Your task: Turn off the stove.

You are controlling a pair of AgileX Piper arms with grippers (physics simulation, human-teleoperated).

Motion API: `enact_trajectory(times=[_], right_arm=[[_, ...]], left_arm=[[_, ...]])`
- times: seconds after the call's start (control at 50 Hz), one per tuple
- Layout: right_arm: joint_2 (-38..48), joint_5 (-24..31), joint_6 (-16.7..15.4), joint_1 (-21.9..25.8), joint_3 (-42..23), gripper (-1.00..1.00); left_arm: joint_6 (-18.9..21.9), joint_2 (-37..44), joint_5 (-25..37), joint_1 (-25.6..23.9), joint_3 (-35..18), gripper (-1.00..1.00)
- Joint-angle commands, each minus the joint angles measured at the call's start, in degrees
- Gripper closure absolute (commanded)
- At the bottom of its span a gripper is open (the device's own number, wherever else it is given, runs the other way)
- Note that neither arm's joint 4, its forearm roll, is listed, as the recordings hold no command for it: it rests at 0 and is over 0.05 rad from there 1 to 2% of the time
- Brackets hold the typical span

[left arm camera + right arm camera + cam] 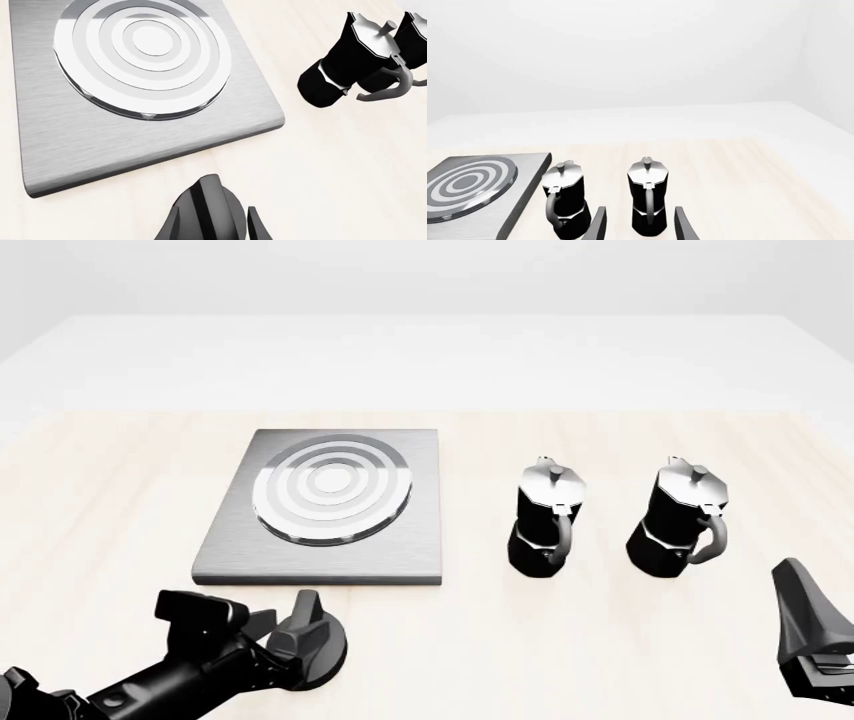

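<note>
The stove (327,508) lies flat on the pale wooden tabletop (120,470), left of centre in the front view, its concentric silver burner rings (330,488) facing up. The round black control knob (310,650) sits on the tabletop just in front of the stove's near edge, apart from the plate. The left gripper (304,635) is at the knob; the knob's grip ridge stands up from it, and in the left wrist view the dark fingers (208,212) merge with the knob, so whether they are clamped on it or apart cannot be told. Two moka pots (545,520) (683,520) stand upright side by side to the right of the stove. The right gripper (639,225) hovers near the right edge, fingers (598,226) apart, framing the nearer pot without touching it
</note>
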Motion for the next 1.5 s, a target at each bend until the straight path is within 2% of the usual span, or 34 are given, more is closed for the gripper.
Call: enact_trajectory(times=[0.02,0.24,0.56,0.72,0.8,0.96,1.04,1.1,1.22,1.26,1.34,1.5], right_arm=[[0.0,0.1,0.0,-0.1,0.0,-1.00],[0.0,0.1,-0.1,-0.1,-0.1,-1.00],[0.0,0.1,-0.3,0.1,0.0,-1.00],[0.1,0.2,-0.5,0.2,-0.1,-1.00],[0.1,0.2,-0.5,0.0,-0.1,-1.00],[0.2,0.1,-0.3,0.0,-0.1,-1.00],[0.1,0.3,-0.5,0.1,-0.1,-1.00],[0.2,0.3,-0.7,0.3,-0.2,-1.00],[0.1,0.3,-1.4,0.5,-0.2,-1.00],[0.1,0.3,-1.5,0.5,-0.2,-1.00],[0.1,0.3,-1.9,0.7,-0.1,-1.00],[0.1,0.4,-2.4,0.5,-0.2,-1.00]], left_arm=[[0.8,2.4,-1.1,1.1,1.7,-1.00],[0.1,8.3,-6.4,0.7,2.4,-1.00],[0.9,6.1,-5.6,2.2,3.7,-1.00],[0.7,9.2,-7.6,3.0,3.8,-1.00],[1.8,8.3,-6.4,4.0,4.1,-1.00],[6.6,1.2,0.8,10.6,4.2,-1.00],[8.8,-0.7,2.6,16.2,4.2,-1.00],[9.5,-1.2,3.4,19.3,4.2,-1.00],[9.8,-6.7,8.8,23.8,4.2,-1.00],[8.4,-5.7,8.4,23.7,4.2,-1.00],[9.8,-5.3,8.1,25.0,4.2,-1.00],[16.3,-5.2,8.0,32.2,4.2,-1.00]])
